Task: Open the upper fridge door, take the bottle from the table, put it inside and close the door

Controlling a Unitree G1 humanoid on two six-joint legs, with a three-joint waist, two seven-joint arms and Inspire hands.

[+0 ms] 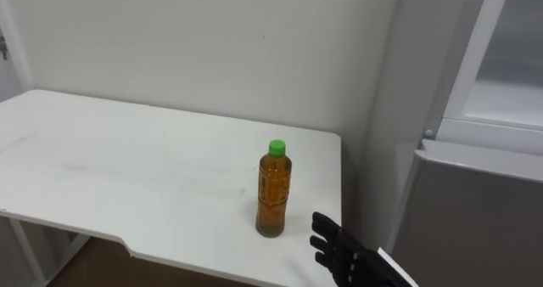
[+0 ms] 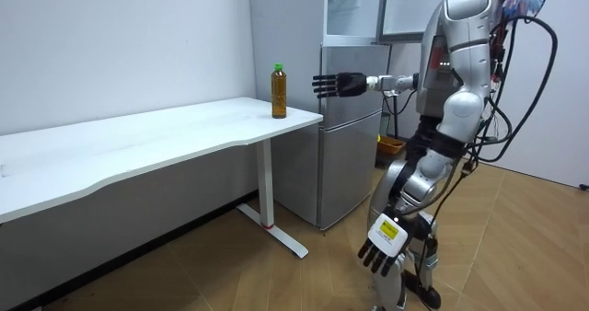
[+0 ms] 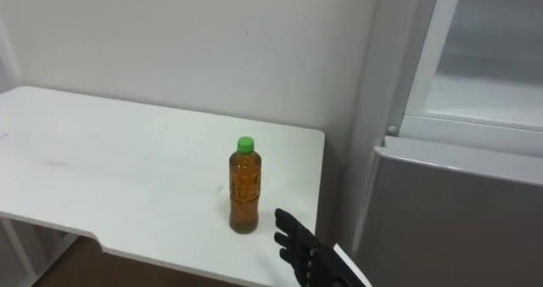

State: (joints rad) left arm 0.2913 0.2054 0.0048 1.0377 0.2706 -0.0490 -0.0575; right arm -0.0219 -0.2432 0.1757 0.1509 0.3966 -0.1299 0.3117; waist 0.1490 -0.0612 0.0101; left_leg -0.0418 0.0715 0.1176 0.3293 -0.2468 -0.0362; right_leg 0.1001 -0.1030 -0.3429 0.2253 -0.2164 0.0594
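**Q:** Left eye view: what is counted on the white table [image 1: 127,164]?

**A:** One bottle [image 1: 273,192] is recorded. It is upright, filled with amber liquid and capped in green. It is set near the table's right end, toward the front edge.

**Q:** How many hands are seen, and in what state?

**A:** Two are seen. The right hand [image 1: 341,250] is held out low, just beside the bottle on its right, with the fingers straight and spread. No contact with the bottle is observed. In the room view the left hand [image 2: 382,242] is hung beside the thigh, with the fingers relaxed and empty.

**Q:** And the fridge?

**A:** One fridge [image 2: 350,132] is noted, placed just beside the table's right end. The robot is stood upright near it, turned toward the table.
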